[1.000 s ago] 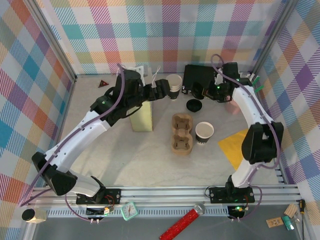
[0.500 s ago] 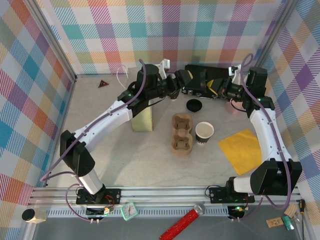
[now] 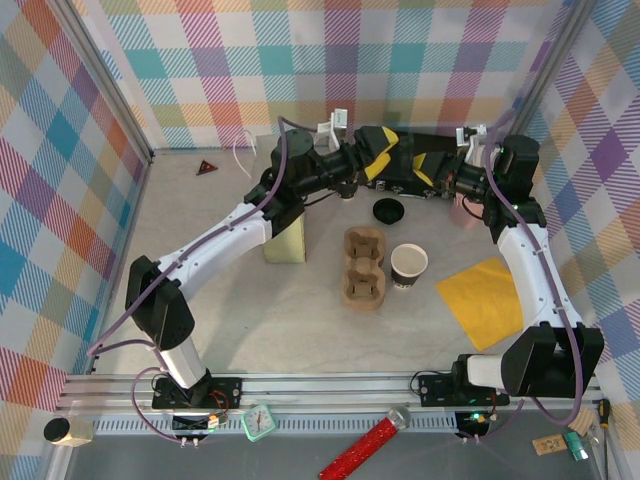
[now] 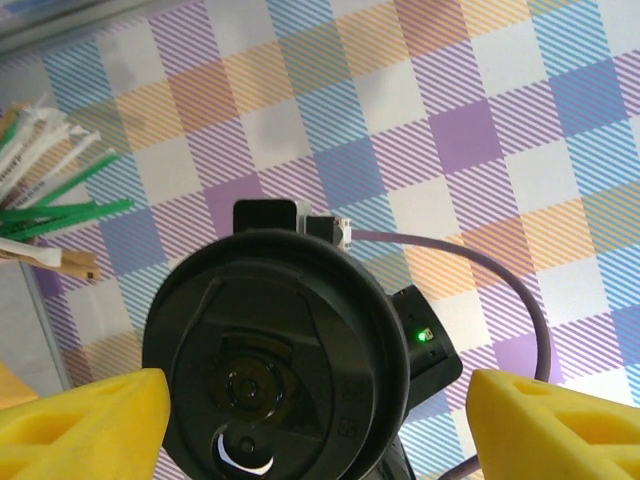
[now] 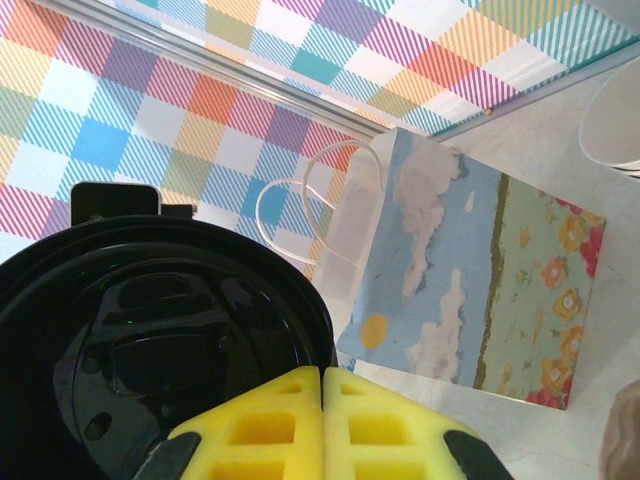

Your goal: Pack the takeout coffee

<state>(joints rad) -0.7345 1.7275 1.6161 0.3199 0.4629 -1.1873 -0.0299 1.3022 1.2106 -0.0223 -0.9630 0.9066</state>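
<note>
The takeout coffee cup is in view. A round black lid (image 4: 275, 350) with a sip hole hangs in the air at the back centre, facing the left wrist camera. My right gripper (image 5: 323, 375) is shut, pinching this lid (image 5: 150, 340) at its rim. In the top view the right gripper (image 3: 443, 180) points left. My left gripper (image 4: 315, 400) is open around the lid: one yellow finger overlaps its left edge, the other stands clear on the right. From above, the left gripper (image 3: 392, 155) meets the right one tip to tip.
A cardboard cup carrier (image 3: 364, 265) lies mid-table, with a lidless pale-rimmed cup (image 3: 408, 262) beside it and a loose black lid (image 3: 388, 210) behind. A paper bag (image 3: 285, 238) stands under the left arm. A yellow napkin (image 3: 485, 300) lies right. Straws (image 4: 50, 210) stand by the wall.
My left arm swung right from the lidless cup at the back to the lid, and its jaws narrowed. The right arm rose, gripper still shut.
</note>
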